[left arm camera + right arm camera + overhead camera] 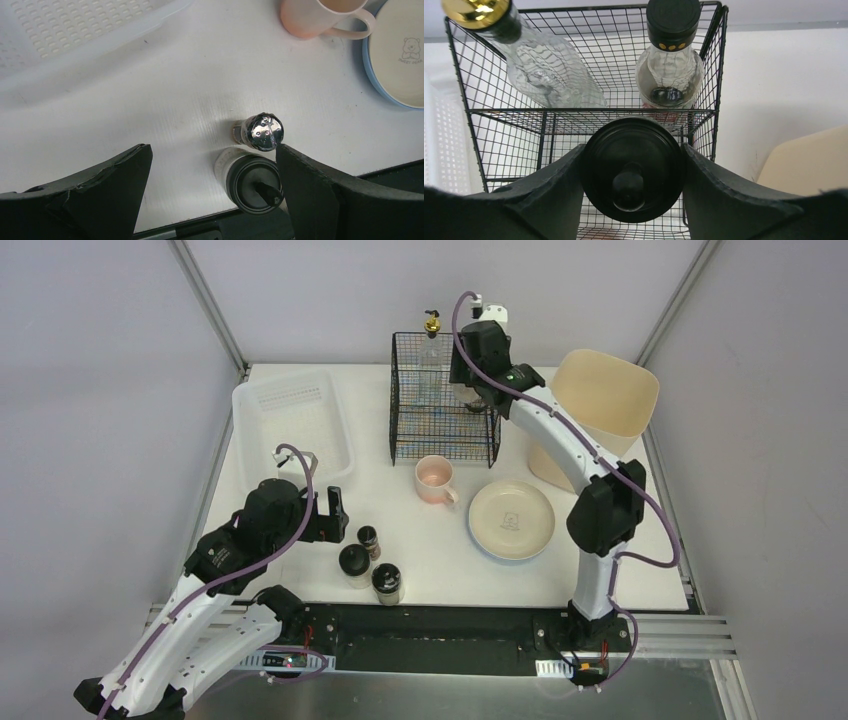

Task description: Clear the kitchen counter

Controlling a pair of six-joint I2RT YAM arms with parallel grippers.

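Two arms differ: the right end effector (631, 167) is clamped on a round black-lidded jar (631, 145) over the right half of the black wire rack (443, 410); the left end effector (212, 150), near-left of that rack, stands wide apart. Beneath the rack spreads the smooth, matte white rectangular desk (440, 555).

Bright, even overhead light; faint soft shadows on the white desk (400, 502); glare spots on the metal cap (264, 131).
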